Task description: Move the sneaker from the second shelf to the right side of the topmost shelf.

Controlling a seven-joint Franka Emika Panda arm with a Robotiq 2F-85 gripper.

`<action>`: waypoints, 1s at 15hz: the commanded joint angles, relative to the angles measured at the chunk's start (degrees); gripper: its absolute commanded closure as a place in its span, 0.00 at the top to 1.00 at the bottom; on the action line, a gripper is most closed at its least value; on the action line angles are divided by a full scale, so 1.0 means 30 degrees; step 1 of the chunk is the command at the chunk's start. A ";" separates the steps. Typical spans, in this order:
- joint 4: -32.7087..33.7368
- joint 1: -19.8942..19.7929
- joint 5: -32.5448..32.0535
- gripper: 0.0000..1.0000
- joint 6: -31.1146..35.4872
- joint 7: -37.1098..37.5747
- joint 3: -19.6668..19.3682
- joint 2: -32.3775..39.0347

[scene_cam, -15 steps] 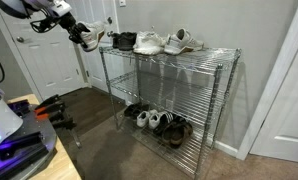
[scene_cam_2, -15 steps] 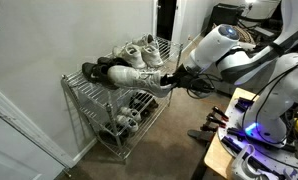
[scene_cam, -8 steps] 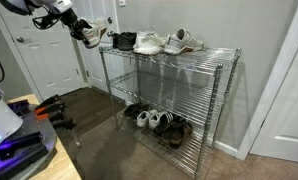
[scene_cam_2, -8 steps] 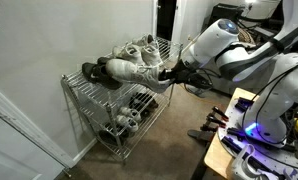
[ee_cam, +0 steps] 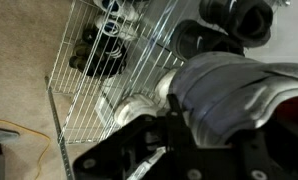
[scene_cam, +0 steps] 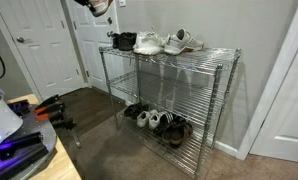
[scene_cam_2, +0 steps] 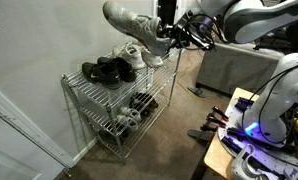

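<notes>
Sneaker [scene_cam_2: 132,24] hangs in the air, high above the rack [scene_cam: 221,100] and touching no shelf, with its tan sole facing outward. The gripper [scene_cam_2: 169,40] is clamped on one end of it, fingers [ee_cam: 157,132] pressed against the grey upper in the wrist view. The second shelf [scene_cam: 169,86] holds no shoes. On the topmost shelf [scene_cam_2: 79,86] a black pair [scene_cam_2: 107,70] sits beside white sneakers [scene_cam_2: 139,55], both well below the raised shoe. More shoes [scene_cam: 159,122] crowd the lowest tier.
</notes>
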 commanded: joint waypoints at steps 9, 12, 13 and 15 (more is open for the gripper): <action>0.4353 -0.6925 0.0313 0.06 -0.0279 0.3293 0.0980 0.0554; 0.4492 -0.8052 -0.0464 0.06 -0.0537 0.4765 0.1502 0.0914; 0.4517 -0.8150 -0.0440 0.06 -0.0807 0.5067 0.1545 0.1075; 0.4683 -0.8039 -0.0148 0.06 -0.2052 0.5439 0.1496 0.1476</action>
